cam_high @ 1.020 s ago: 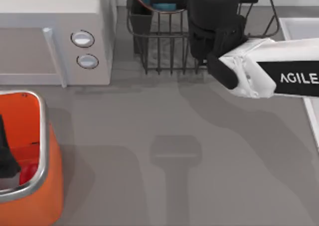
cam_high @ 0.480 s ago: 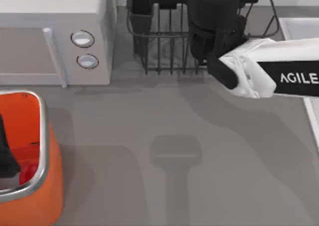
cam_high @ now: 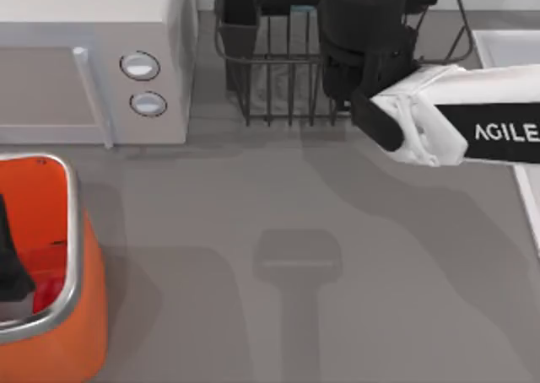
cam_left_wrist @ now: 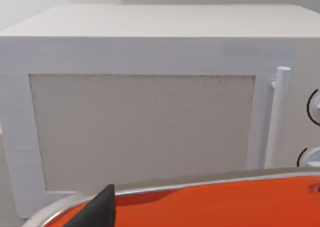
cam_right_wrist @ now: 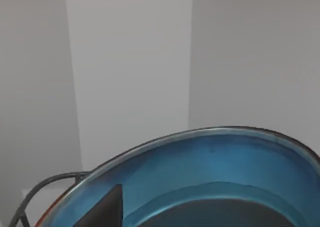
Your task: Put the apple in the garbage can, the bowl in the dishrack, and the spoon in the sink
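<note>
Top view had the right gripper over the dark grey wire dishrack; right wrist view showed it open over the round blue glazed bowl; the left gripper's state was unclear.

We see a white microwave at the upper left of the top view (two round knobs beside its handle), on the grey table.

A rendered kitchen countertop scene. A white microwave with two round knobs stands at the back left, a dark wire dishrack beside it, a white sink rim at the right, and an orange garbage can front left.
</note>
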Robot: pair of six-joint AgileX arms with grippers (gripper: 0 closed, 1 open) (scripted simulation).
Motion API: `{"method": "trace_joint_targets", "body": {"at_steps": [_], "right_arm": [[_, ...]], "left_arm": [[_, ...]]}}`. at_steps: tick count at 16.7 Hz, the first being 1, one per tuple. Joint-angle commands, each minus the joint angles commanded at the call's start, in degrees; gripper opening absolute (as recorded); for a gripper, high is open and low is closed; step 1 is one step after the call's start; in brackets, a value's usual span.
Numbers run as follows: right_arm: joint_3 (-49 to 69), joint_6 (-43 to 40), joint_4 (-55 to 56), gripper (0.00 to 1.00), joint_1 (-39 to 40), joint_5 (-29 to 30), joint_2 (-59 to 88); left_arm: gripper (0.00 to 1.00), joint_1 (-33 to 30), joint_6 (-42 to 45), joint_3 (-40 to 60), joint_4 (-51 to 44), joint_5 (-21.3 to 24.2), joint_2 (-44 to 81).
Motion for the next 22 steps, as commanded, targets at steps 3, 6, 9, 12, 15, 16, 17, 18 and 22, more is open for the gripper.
{"method": "trace_joint_targets", "body": {"at_steps": [3, 6, 9, 12, 15, 16, 17, 18, 22], "right_arm": [[-1.68, 0.15, -0.28, 1.00, -0.71, -1.52, -1.75], [-8.46, 0.59, -1.69, 1.00, -3.43, -6.62, -8.87], [-19.23, 0.87, -4.92, 1.00, -7.73, -13.55, -21.34], [-32.47, 0.74, -10.55, 1.00, -13.24, -20.98, -38.85], [-46.64, 0.22, -17.74, 1.00, -19.07, -27.51, -59.55], [-51.18, 0.00, -20.28, 1.00, -20.97, -29.37, -66.65], [-55.43, -0.23, -22.82, 1.00, -22.85, -31.07, -73.61], [-59.31, -0.46, -25.32, 1.00, -24.68, -32.58, -80.28], [-70.79, -1.07, -33.93, 1.00, -31.15, -36.71, -101.96]], "left_arm": [[1.00, 0.00, 0.00, 0.00, 0.00, 0.00, 0.00], [1.00, 0.00, 0.00, 0.00, 0.00, 0.00, 0.00], [1.00, 0.00, 0.00, 0.00, 0.00, 0.00, 0.00], [1.00, 0.00, 0.00, 0.00, 0.00, 0.00, 0.00], [1.00, 0.00, 0.00, 0.00, 0.00, 0.00, 0.00], [1.00, 0.00, 0.00, 0.00, 0.00, 0.00, 0.00], [1.00, 0.00, 0.00, 0.00, 0.00, 0.00, 0.00], [1.00, 0.00, 0.00, 0.00, 0.00, 0.00, 0.00], [1.00, 0.00, 0.00, 0.00, 0.00, 0.00, 0.00]]}}
